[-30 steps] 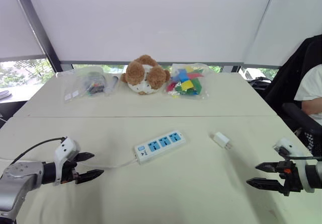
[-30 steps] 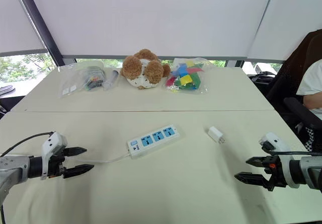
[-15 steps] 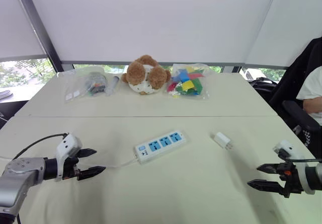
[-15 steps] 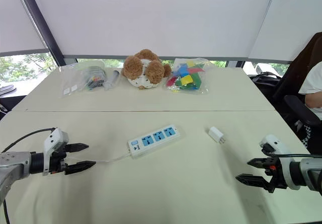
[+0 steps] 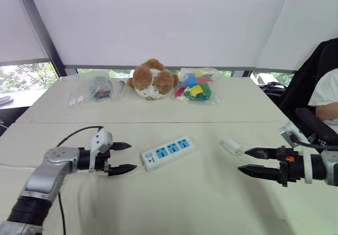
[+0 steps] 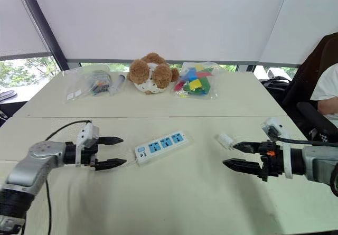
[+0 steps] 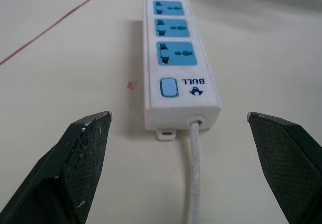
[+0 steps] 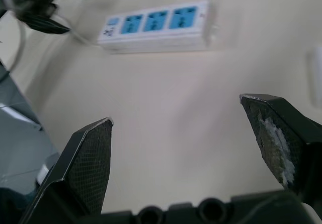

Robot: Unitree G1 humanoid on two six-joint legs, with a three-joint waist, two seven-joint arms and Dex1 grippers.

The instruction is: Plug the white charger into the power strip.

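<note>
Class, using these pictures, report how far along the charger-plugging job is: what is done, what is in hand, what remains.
Done: nothing. The charger lies ungrasped, and all three sockets of the strip are bare. In hand: the open left end effector faces the strip's cord end, and the open right end effector hovers beside the charger. Left: grasp, carry, plug in.

"BULL" brand mark on pwr strip (image 7: pixel 177 63), beside its blue switch (image 7: pixel 168 88), seen upside down from left wrist
</note>
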